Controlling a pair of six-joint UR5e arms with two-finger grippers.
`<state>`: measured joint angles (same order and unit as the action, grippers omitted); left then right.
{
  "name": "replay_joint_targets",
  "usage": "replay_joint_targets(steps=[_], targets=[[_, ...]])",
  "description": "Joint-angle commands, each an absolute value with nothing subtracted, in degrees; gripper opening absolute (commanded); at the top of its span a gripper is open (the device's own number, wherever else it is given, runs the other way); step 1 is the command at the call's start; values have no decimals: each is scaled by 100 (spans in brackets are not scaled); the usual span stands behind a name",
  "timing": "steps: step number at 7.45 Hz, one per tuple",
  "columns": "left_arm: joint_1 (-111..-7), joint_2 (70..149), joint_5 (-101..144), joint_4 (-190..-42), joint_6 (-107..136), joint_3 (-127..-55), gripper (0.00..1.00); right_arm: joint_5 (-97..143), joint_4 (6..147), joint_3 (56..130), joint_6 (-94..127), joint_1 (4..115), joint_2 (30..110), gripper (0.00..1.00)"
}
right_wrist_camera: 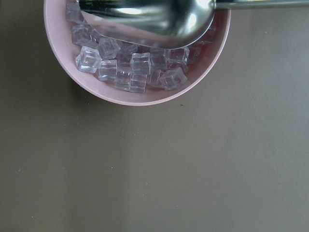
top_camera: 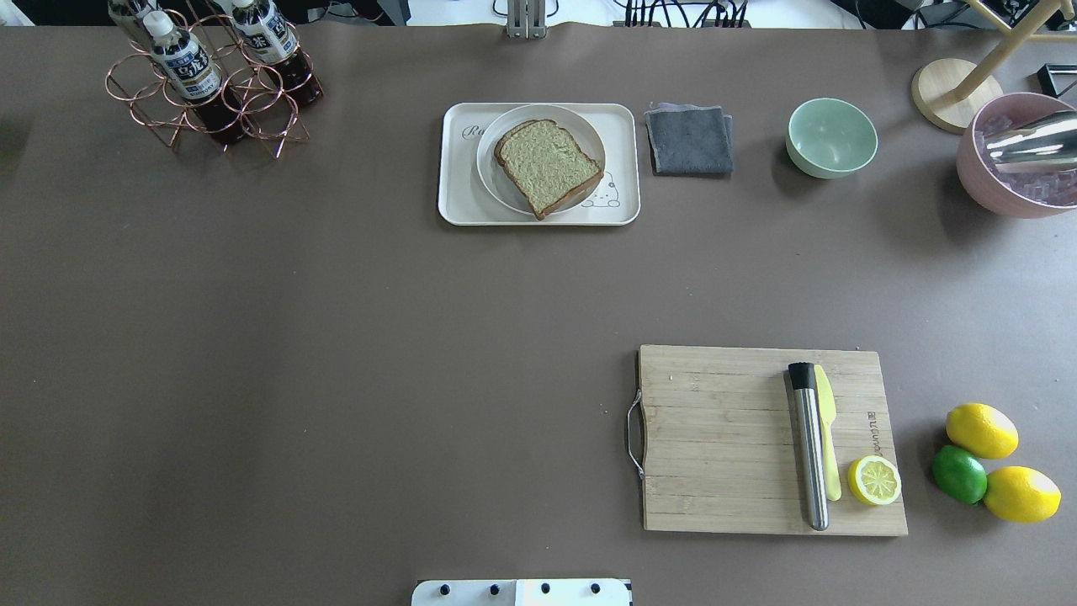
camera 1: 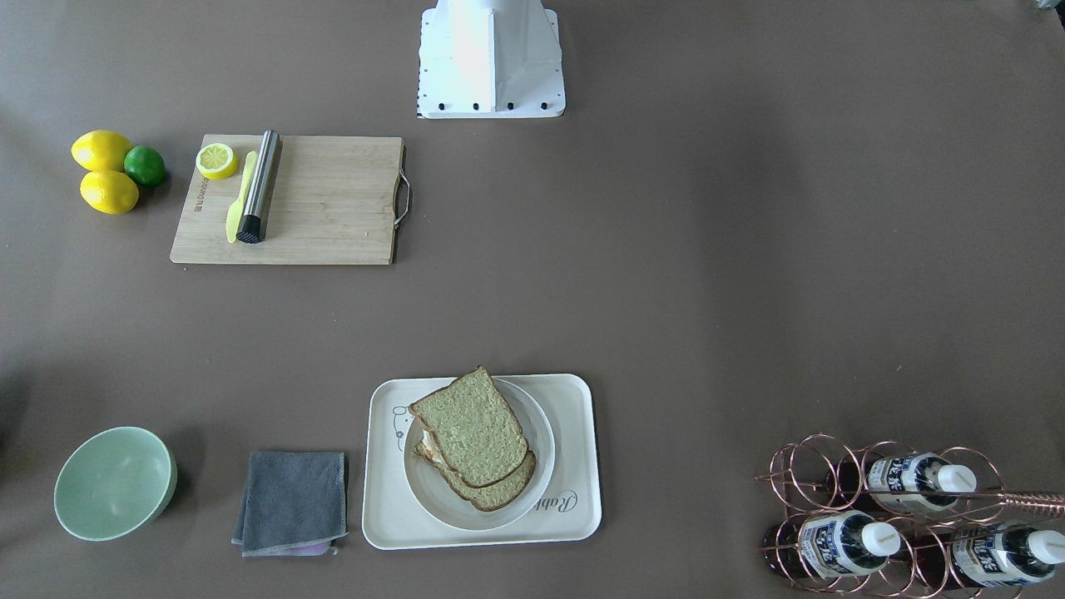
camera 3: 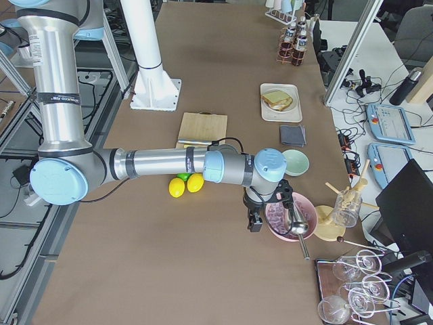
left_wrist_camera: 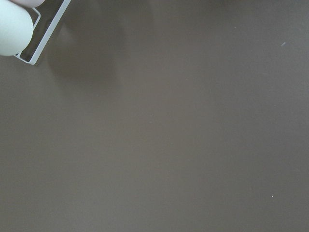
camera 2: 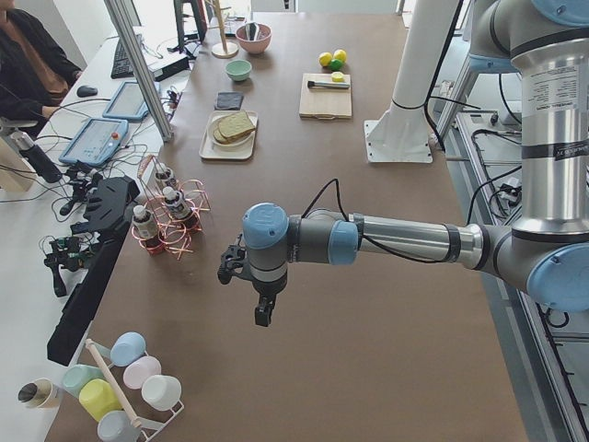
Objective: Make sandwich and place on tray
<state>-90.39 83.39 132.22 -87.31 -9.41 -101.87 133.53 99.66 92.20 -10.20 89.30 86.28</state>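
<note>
Right beneath my right wrist camera sits a pink bowl (right_wrist_camera: 140, 100) of ice cubes (right_wrist_camera: 140, 65), with a metal scoop (right_wrist_camera: 145, 19) lying across it. The sandwich (camera 1: 474, 437) lies on its white plate (camera 1: 541, 449) on the cream tray (camera 1: 582, 499) at the table's (top_camera: 336, 337) far edge, well apart from both my arms. The tray's long axis runs across the table; the bread's runs diagonally over the plate. Overhead, only the top slice shows; the front-facing view adds the lower slice poking out beneath it and a sliver of egg white. My left arm reaches level over the table, left gripper (camera 2: 262, 320) pointing down. My right arm does likewise, right gripper (camera 3: 255, 223) just beside the bowl. Only the side views catch them, so I cannot tell how my jaws stand.
</note>
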Motion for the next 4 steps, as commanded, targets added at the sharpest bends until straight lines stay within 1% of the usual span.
replay_joint_targets(steps=[1,4], targets=[[-9079,8279,13551,-8728,-940,-10178,98,13377,9958,9220,-1019,8921,8622,100],[-9079,8314,13623,-8745,-949,-10143,98,13377,9958,9228,-1020,8930,8640,100]])
